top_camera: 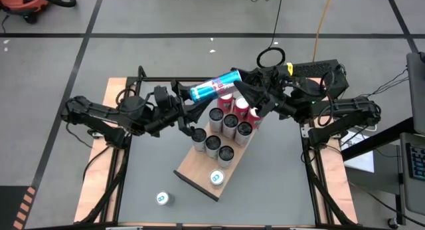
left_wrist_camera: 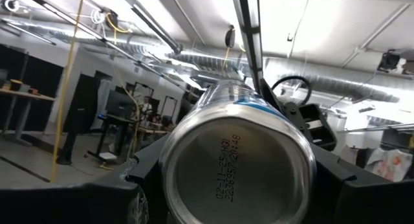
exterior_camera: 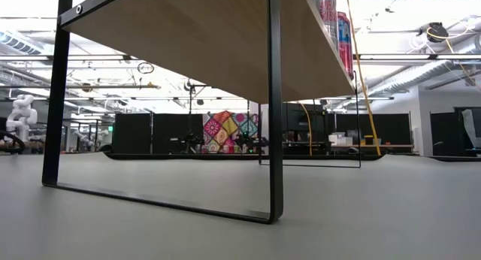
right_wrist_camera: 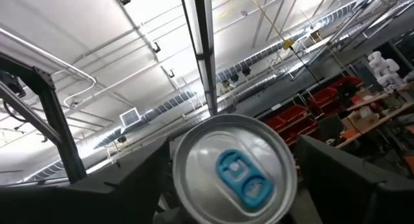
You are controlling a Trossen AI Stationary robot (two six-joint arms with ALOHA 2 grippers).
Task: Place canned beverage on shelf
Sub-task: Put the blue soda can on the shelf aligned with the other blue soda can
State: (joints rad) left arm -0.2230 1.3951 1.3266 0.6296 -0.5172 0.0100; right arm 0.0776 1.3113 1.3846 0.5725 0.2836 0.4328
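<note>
A blue can [top_camera: 216, 86] lies almost level in the air above the far end of the shelf [top_camera: 198, 166], a light wooden board that bears several cans [top_camera: 229, 123]. My left gripper [top_camera: 196, 96] comes from the left and is shut on the can's bottom end [left_wrist_camera: 236, 175]. My right gripper [top_camera: 241, 80] comes from the right, open. Its fingers [right_wrist_camera: 320, 175] stand on either side of the can's top end [right_wrist_camera: 234, 175]. The low view shows the shelf's underside [exterior_camera: 188, 42] and its black frame. My left gripper pinches the can's side wall at its bottom end [left_wrist_camera: 169, 164] between its two fingers. The fingers come level from the table's left and lie along the can. The can is lifted clear, lying almost level above the cans on the shelf. My right gripper: I cannot tell whether its fingers touch the can's top end.
One can [top_camera: 216, 178] stands alone at the shelf's near end, and another [top_camera: 163, 199] stands on the grey tabletop near the front edge. Bare board lies between the lone can and the group. Cables and a ring [top_camera: 270, 57] lie beyond the table's far edge.
</note>
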